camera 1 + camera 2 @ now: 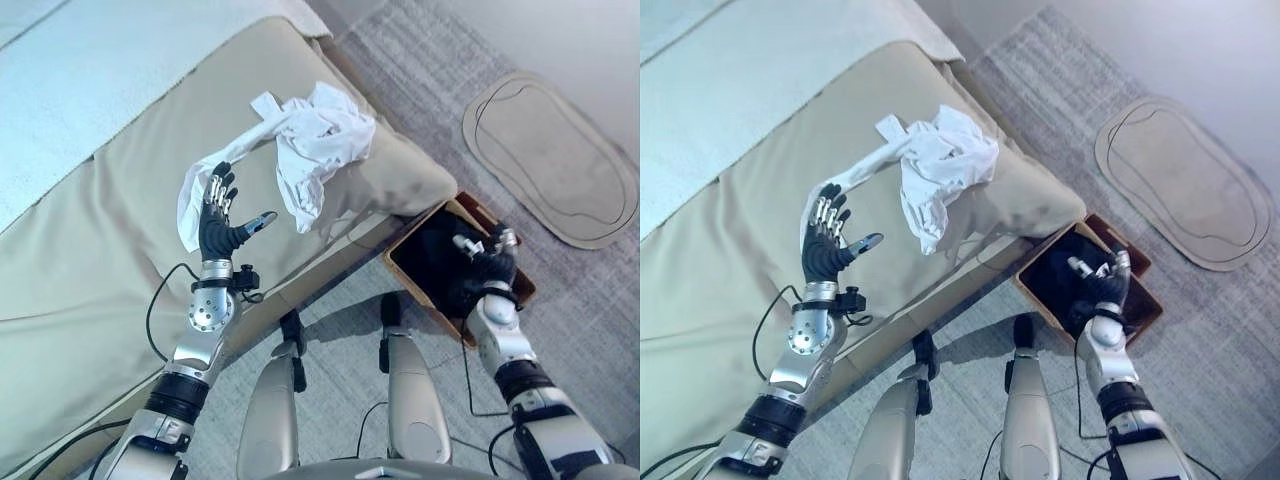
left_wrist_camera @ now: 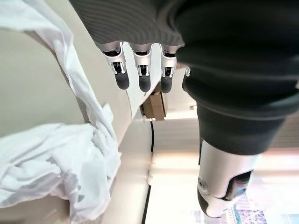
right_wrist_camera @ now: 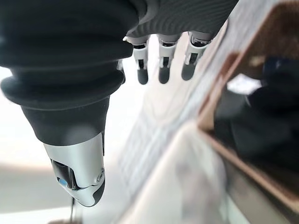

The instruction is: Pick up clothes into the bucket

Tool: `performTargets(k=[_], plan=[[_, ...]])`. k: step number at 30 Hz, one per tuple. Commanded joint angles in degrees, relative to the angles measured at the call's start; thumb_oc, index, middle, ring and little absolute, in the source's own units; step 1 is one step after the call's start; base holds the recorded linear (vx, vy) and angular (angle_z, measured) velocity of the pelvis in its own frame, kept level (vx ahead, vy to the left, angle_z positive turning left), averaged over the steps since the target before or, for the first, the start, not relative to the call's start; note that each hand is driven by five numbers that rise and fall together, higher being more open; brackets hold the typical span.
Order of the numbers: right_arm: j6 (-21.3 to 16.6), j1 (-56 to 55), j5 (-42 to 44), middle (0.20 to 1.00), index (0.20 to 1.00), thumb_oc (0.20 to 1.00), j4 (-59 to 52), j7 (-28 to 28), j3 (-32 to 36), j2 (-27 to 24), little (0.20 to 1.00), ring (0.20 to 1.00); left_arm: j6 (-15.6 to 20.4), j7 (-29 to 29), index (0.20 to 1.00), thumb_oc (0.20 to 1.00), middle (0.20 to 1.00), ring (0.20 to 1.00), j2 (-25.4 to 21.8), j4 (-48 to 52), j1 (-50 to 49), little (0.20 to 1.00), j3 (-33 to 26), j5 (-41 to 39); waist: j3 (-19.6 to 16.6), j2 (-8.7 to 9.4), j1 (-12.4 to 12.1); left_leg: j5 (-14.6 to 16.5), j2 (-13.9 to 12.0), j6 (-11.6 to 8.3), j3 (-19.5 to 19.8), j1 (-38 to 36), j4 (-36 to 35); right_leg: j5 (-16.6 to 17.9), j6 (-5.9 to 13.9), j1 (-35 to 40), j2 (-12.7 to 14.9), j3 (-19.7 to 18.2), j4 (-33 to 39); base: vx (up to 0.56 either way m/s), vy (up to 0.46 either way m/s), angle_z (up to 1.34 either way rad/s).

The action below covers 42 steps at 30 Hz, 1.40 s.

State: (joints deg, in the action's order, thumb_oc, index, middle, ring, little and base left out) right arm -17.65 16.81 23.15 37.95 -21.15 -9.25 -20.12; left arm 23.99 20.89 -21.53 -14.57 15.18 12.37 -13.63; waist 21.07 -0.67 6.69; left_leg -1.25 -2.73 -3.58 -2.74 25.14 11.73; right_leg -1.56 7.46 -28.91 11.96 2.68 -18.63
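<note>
A crumpled white garment lies on the beige sofa cushion, one sleeve trailing toward the near left. The left hand is raised over the cushion just beside that sleeve's end, fingers straight and spread, thumb out, holding nothing. To the right, on the grey carpet, a brown box holds dark clothes. The right hand hangs over it, fingers relaxed and empty. An oval mat lies farther right.

White garment on beige bed cover; brown bucket holds dark clothes; grey carpet.
</note>
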Motion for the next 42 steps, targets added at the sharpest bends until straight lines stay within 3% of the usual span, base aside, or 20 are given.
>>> performTargets(k=[1, 4, 9, 19, 29, 42], plan=[[-2.74, -0.18, -2.75, 1.000, 1.000, 1.000, -3.72, 2.45, -1.24, 1.10, 1.000, 1.000, 0.83, 2.37, 1.000, 1.000, 1.000, 1.000, -2.05, -0.76, 2.81, 1.000, -0.07, 6.01, -0.26, 2.53, -0.51, 1.48, 1.32, 1.29, 0.49, 1.25, 2.76, 7.02, 1.31, 2.86, 1.11, 1.50, 7.26, 0.05, 0.007, 0.09], [-2.34, -1.32, -3.33, 1.000, 1.000, 1.000, -5.99, 5.68, -6.71, 3.23, 1.000, 1.000, -0.46, 4.92, 1.000, 1.000, 1.000, 1.000, -2.86, -7.64, 7.37, 1.000, 0.89, 8.87, -0.22, 3.39, -0.59, 1.72, 1.01, 1.30, 0.55, -0.09, 3.09, 6.74, 1.39, 4.33, 0.92, 1.56, 7.57, 0.01, 0.001, 0.01], [-2.69, -1.41, -3.48, 1.000, 1.000, 1.000, -9.22, 7.06, -9.54, 3.30, 1.000, 1.000, -2.07, 8.38, 1.000, 1.000, 1.000, 1.000, -5.44, -10.78, 10.69, 1.000, 1.16, 14.48, 1.12, 4.46, -0.56, 3.24, 1.10, 1.68, 0.56, 1.96, 7.51, 6.04, 1.23, 2.74, 0.53, 0.95, 5.40, -0.02, 0.027, -0.01], [-3.60, 2.84, -4.89, 1.000, 1.000, 1.000, -14.88, 4.74, -9.81, 0.79, 1.000, 1.000, -4.42, 12.87, 1.000, 1.000, 1.000, 1.000, -11.65, -12.04, 21.36, 1.000, 1.20, 18.69, 6.12, 5.43, 0.01, 6.04, 1.15, 2.00, 0.49, 16.66, 18.97, 4.34, 0.63, -10.68, -0.14, -0.72, -3.38, -0.09, 0.037, -0.01], [-4.27, 2.88, -7.27, 1.000, 1.000, 1.000, -16.44, 3.58, -8.52, -0.93, 1.000, 1.000, -7.23, 14.05, 1.000, 1.000, 1.000, 1.000, -17.51, -11.66, 35.12, 1.000, 5.66, 26.28, 6.96, 4.98, 1.93, 5.43, 1.04, 1.90, 0.03, 27.12, 20.70, 5.98, 1.03, -21.59, 0.27, -1.85, -5.19, -0.05, 0.032, 0.00], [-5.93, 0.67, -4.69, 1.000, 1.000, 1.000, -14.74, 5.05, -5.55, -2.61, 1.000, 1.000, -10.44, 13.17, 1.000, 1.000, 1.000, 1.000, -24.00, -16.21, 52.90, 1.000, 18.62, 37.91, 6.39, 3.48, 4.87, 5.34, 1.14, 2.67, -0.35, 33.94, 21.67, 7.24, 1.80, -29.35, 0.25, -3.50, -5.96, 0.00, 0.017, -0.06]])
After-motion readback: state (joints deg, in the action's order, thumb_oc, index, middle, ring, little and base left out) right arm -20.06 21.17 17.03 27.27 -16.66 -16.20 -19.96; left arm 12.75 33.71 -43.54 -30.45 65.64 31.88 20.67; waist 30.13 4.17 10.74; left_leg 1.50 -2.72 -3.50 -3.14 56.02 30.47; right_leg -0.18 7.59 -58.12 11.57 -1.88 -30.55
